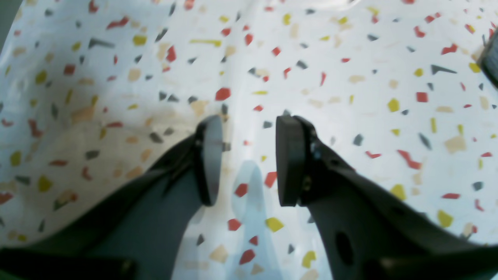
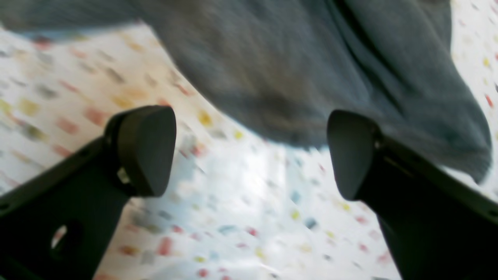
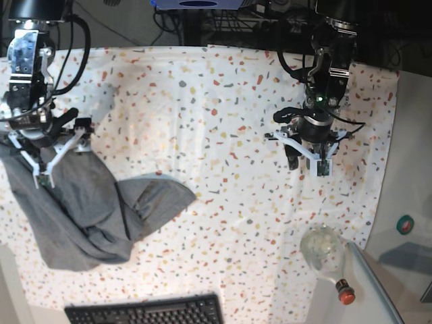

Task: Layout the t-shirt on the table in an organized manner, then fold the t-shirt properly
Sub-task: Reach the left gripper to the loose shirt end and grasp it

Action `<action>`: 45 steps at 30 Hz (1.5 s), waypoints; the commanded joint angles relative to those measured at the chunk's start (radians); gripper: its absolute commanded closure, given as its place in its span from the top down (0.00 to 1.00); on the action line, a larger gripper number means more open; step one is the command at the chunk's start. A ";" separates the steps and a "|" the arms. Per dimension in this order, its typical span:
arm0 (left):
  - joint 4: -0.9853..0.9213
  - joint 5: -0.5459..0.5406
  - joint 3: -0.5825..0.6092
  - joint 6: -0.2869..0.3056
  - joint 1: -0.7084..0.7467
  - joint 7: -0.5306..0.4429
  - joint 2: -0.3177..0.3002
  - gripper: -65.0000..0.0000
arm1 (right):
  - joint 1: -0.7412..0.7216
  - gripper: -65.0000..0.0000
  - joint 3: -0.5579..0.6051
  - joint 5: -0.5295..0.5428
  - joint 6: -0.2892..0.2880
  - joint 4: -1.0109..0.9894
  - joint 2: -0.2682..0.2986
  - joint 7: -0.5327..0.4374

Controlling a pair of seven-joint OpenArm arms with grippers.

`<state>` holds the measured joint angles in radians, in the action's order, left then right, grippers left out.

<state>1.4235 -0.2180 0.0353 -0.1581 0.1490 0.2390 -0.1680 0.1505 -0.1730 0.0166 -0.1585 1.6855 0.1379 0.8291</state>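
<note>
The grey t-shirt (image 3: 94, 209) lies crumpled in a heap at the table's (image 3: 223, 121) near left, with one flap spread toward the middle. My right gripper (image 3: 62, 152) hovers over the heap's upper left part with its jaws wide apart. In the right wrist view the t-shirt (image 2: 291, 70) is blurred and sits just beyond the right gripper (image 2: 249, 153), with no cloth clamped. My left gripper (image 3: 307, 160) is over bare table at the right, far from the shirt. In the left wrist view the left gripper (image 1: 249, 159) is open, with only speckled table (image 1: 350, 97) between its pads.
A black keyboard (image 3: 145, 312) lies at the front edge. A clear round bottle (image 3: 325, 248) with a red cap (image 3: 346, 294) rests at the front right corner, beside the plain white ledge (image 3: 405, 169). Cables and dark equipment line the far side.
</note>
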 commanded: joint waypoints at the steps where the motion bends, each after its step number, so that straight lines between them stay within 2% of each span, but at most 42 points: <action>1: 0.012 0.004 -0.005 -0.010 -0.012 -0.019 -0.009 0.34 | -0.016 0.89 0.033 -0.004 -0.002 -0.014 0.001 -0.055; 4: 0.012 0.004 -0.005 -0.010 -0.012 -0.019 -0.006 0.34 | -0.018 0.89 0.076 -0.111 -0.003 -0.135 0.001 -0.155; 8: 0.010 0.004 -0.005 -0.010 -0.013 -0.019 -0.005 0.34 | -0.052 0.89 0.076 -0.166 -0.002 -0.272 0.001 -0.255; 12: 0.010 0.004 0.002 -0.010 -0.015 -0.019 -0.003 0.34 | -0.094 0.89 0.039 -0.169 0.003 -0.368 0.002 -0.290; 19: -0.039 0.006 0.157 -0.010 -0.098 -0.019 -0.002 0.34 | -0.134 0.87 0.007 -0.166 -0.003 -0.440 0.019 -0.301; 20: -0.062 0.006 0.188 -0.010 -0.121 -0.019 0.008 0.34 | -0.139 0.83 0.007 -0.166 -0.003 -0.460 0.019 -0.304; 21: -0.089 0.006 0.223 -0.010 -0.154 -0.019 0.023 0.34 | -0.139 0.74 0.007 -0.165 -0.003 -0.474 0.022 -0.304; 24: -0.203 0.006 0.295 -0.010 -0.251 -0.019 0.075 0.34 | -0.133 0.42 0.007 -0.165 -0.005 -0.482 0.024 -0.304; 29: -0.390 0.004 0.317 -0.010 -0.363 -0.019 0.193 0.35 | -0.130 0.00 0.002 -0.166 -0.005 -0.486 0.024 -0.299; 35: -0.439 -0.008 0.314 -0.010 -0.391 -0.022 0.275 0.35 | -0.116 0.00 -0.001 -0.166 -0.005 -0.482 0.024 -0.299; 37: -0.444 -0.088 0.314 -0.010 -0.404 -0.022 0.279 0.35 | -0.113 0.00 -0.001 -0.166 -0.005 -0.482 0.024 -0.301; 42: -0.527 -0.456 0.321 -0.010 -0.478 -0.023 0.247 0.35 | -0.104 0.00 -0.001 -0.166 -0.005 -0.480 0.024 -0.301; 45: -0.620 -0.550 0.326 -0.010 -0.535 -0.023 0.246 0.35 | -0.096 0.00 -0.001 -0.166 -0.005 -0.480 0.024 -0.301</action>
<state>0.7826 -0.7624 0.3588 -0.1837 -0.3649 0.2256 0.0589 0.0475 -0.1684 -0.1356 -0.1722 1.2045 0.1509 0.4721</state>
